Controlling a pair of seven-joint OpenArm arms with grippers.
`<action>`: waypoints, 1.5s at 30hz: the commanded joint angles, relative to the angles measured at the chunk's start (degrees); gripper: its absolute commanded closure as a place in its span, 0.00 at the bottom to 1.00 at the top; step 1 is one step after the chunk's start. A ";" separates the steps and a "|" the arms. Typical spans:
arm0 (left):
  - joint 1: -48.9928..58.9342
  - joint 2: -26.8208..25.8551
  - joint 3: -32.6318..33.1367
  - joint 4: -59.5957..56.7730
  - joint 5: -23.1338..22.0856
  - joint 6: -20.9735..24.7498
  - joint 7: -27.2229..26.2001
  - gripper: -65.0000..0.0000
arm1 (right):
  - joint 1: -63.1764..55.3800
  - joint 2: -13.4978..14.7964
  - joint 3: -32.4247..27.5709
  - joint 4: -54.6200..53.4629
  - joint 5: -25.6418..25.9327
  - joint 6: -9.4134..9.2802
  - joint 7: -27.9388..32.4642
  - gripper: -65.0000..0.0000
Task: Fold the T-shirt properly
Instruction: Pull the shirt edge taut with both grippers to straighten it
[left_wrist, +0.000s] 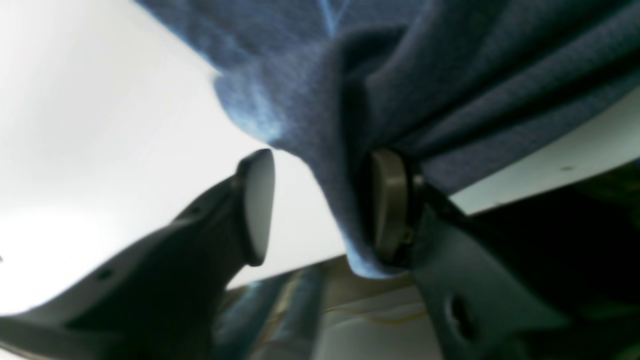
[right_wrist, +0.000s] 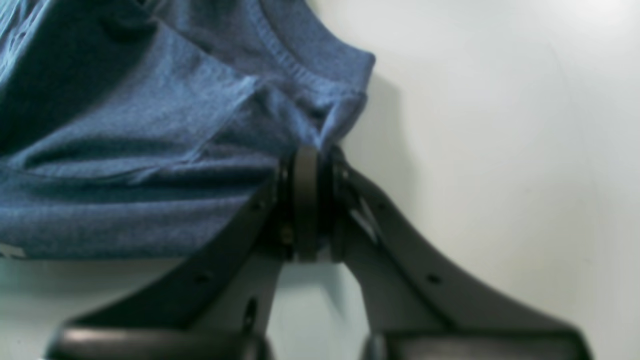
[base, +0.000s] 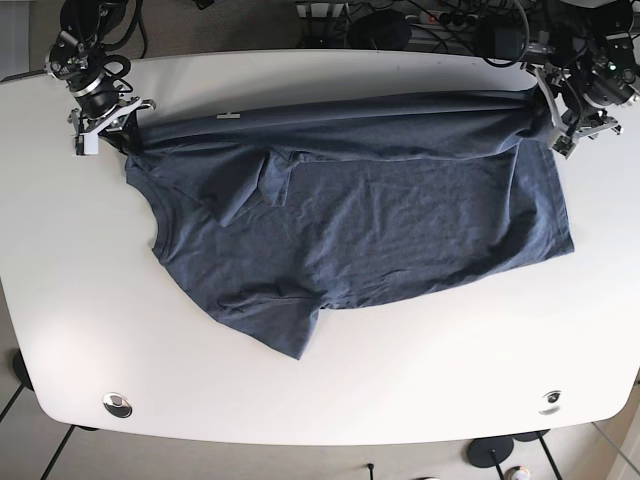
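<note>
One right gripper (right_wrist: 307, 200) pinches one T-shirt (base: 380, 215); one left gripper (left_wrist: 320, 205) gapes.

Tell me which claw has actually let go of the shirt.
The left claw: its pads are spread, the T-shirt only draped on one. The right claw is clamped on it.

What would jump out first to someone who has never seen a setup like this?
A big dark blue T-shirt sprawls across the middle of a white table, its far edge folded over and stretched between two robot arms. The right gripper, at the far left corner in the base view, is pinched shut on the cloth. The left gripper, at the far right, stands open, cloth draped on one finger.
</note>
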 joint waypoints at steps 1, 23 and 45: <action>0.34 -3.44 -4.53 0.47 -3.84 0.56 3.29 0.51 | -0.88 0.43 0.21 -0.28 -4.56 -1.95 -5.33 0.97; 8.52 -11.35 5.93 -8.59 -38.92 0.56 1.88 0.49 | -0.79 0.43 -0.05 -0.28 -4.56 -1.95 -5.42 0.97; -16.45 10.63 -1.54 -15.27 19.54 0.56 -12.89 0.76 | -0.79 -2.30 0.12 3.06 -4.91 -1.95 -5.42 0.96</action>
